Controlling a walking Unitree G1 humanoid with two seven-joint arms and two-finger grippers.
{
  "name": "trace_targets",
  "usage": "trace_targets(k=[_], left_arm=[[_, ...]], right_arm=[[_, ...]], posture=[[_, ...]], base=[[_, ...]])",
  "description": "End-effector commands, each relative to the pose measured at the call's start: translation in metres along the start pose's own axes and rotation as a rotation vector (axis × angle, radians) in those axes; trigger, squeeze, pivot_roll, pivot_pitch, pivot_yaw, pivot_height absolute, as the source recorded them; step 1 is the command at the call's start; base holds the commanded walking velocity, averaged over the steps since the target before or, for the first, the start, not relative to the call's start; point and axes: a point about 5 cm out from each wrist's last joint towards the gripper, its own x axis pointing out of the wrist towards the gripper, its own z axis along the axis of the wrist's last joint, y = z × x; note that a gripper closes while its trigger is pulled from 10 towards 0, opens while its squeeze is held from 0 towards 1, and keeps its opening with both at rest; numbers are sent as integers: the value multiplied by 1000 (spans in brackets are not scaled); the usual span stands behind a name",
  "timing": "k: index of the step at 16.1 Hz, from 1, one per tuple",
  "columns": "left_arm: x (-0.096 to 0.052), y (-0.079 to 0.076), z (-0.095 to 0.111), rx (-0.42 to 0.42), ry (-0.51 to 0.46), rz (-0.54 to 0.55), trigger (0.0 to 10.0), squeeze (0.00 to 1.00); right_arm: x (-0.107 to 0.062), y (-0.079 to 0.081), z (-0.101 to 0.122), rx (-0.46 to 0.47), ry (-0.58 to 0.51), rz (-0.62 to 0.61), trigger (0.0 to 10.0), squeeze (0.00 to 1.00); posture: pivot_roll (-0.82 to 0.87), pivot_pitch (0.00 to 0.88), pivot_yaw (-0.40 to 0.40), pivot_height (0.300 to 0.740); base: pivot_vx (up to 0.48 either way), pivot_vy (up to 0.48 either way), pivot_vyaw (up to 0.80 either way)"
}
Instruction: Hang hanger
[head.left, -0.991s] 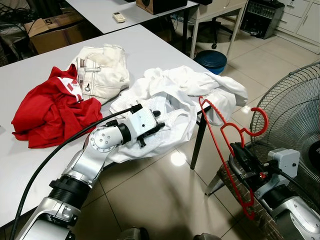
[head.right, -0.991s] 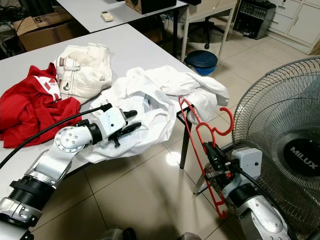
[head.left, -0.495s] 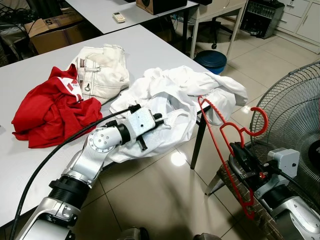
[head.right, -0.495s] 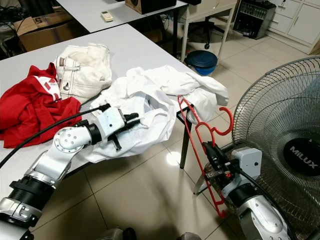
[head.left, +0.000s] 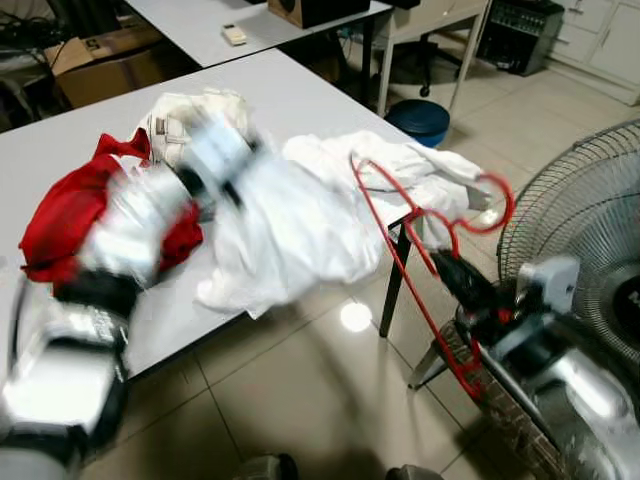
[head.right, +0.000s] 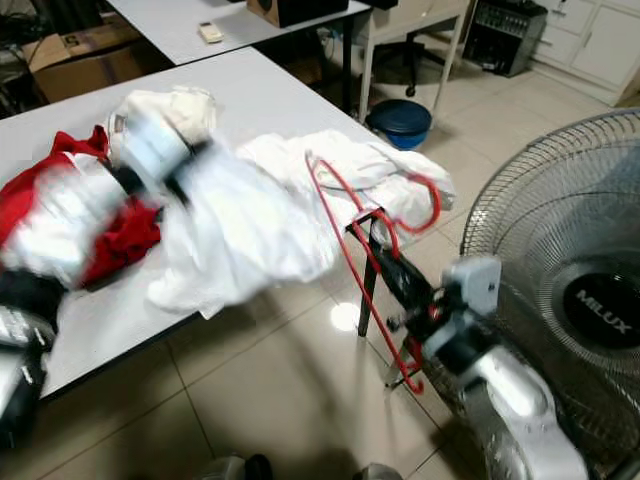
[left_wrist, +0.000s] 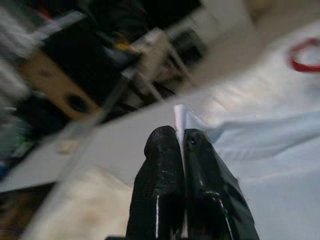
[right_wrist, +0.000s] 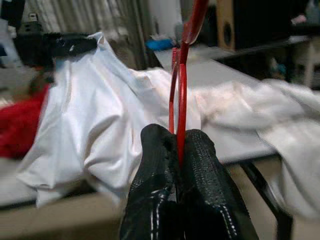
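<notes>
White shirt (head.left: 285, 220) is now lifting off the table (head.left: 300, 95) edge, left gripper (left_wrist: 182, 145) fingers clamped on it; right gripper (right_wrist: 177, 150) fingers clamping the red hanger (head.left: 400, 250), swinging closer for insertion.

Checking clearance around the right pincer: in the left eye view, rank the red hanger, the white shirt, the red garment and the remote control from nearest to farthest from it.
1. Red hanger: clamped in the right pincer.
2. White shirt: lifted above the table edge, to its left.
3. Red garment: on the table's left side.
4. Remote control: on the far table.
</notes>
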Motion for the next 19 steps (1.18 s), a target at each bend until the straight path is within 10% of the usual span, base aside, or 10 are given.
trace_targets(k=[1,4,6,10,16,19], left_arm=[[-6,33,11,21,-24,84,0,0],[-15,98,64,126,-148,258,0,0],[-18,107,88,96,-278,252,0,0],[-19,34,43,72,-280,-166,0,0],[-43,-10,20,23,-241,-366,0,0],[-62,-41,16,-50,-190,-531,0,0]], right_arm=[[2,0,19,2,-66,28,10000,0],[14,-3,44,-4,-152,48,10000,0],[17,0,50,-6,-179,60,10000,0],[6,12,48,85,-161,139,10000,0],[-16,-1,41,43,36,262,10000,0],[-15,-19,39,-120,199,264,10000,0]], posture=[[-171,60,80,740],[-164,57,77,740],[-160,57,83,740],[-156,61,81,740],[-161,47,58,740],[-160,37,48,740]], base=[[0,0,0],[0,0,0],[0,0,0],[0,0,0],[0,0,0],[0,0,0]])
